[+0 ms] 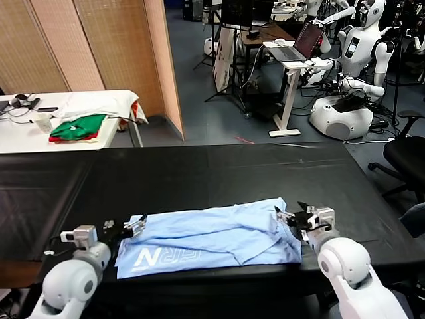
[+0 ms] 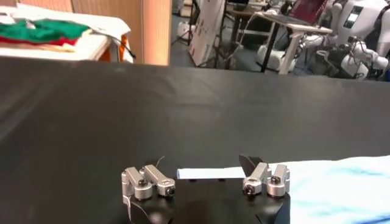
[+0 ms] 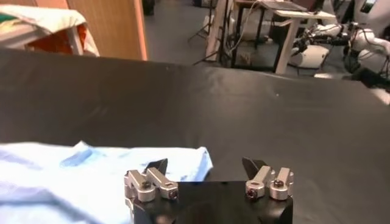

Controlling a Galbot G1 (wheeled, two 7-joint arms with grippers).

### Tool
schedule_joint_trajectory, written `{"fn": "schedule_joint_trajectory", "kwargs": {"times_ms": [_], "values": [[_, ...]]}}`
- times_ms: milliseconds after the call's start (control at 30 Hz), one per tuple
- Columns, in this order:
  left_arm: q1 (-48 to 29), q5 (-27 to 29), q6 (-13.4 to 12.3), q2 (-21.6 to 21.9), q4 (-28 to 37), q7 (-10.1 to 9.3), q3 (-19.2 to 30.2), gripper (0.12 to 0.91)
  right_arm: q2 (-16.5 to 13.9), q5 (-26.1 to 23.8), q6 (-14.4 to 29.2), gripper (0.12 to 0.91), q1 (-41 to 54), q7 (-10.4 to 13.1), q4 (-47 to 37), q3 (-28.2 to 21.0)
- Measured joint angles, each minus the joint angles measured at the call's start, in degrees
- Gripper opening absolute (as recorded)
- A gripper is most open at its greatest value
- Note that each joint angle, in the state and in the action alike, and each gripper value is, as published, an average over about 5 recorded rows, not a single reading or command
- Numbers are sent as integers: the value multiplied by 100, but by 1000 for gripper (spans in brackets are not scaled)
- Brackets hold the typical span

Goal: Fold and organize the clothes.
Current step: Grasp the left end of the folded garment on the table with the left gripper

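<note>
The T-shirt (image 1: 212,236) was pale sky-blue, with large white block lettering along its near edge. It lay on a matt black worktop (image 1: 199,173). Both grippers, left (image 1: 133,227) and right (image 1: 297,216), were black with silver metal knuckles, on glossy white arms. On a white side table (image 1: 40,129) lay a green garment (image 1: 80,125) over a red one. The screen (image 1: 106,46) behind was tan and woven; the floor (image 1: 212,100) was grey-blue.

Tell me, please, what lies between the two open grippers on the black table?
In the head view, the pale sky-blue cotton T-shirt spans the stretch between the left gripper and the right gripper.
</note>
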Motion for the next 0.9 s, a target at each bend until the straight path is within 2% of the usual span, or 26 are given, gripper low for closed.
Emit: {"fn": "schedule_joint_trajectory", "kwargs": {"times_ms": [133, 367, 467, 667, 733, 800, 900], "values": [[-35, -19, 64, 22, 132, 0, 10, 907, 104, -25, 34, 892, 121, -8, -241, -80], [45, -35, 157, -24, 176, 8, 13, 886, 231, -71, 88, 802, 237, -13, -460, -160], [69, -29, 162, -49, 179, 12, 12, 776, 277, -106, 145, 671, 231, -19, -487, -170], [74, 103, 152, -85, 199, 82, 24, 410, 401, -278, 417, 307, 142, 96, -476, -145], [40, 281, 111, -68, 237, 187, 55, 277, 463, -305, 558, 231, 100, 191, -467, -120], [-12, 528, 24, -29, 293, 315, 107, 189, 538, -311, 697, 204, 63, 256, -478, -94], [-142, 865, -139, 33, 429, 427, 204, 150, 643, -297, 851, 193, 21, 268, -505, -57]]}}
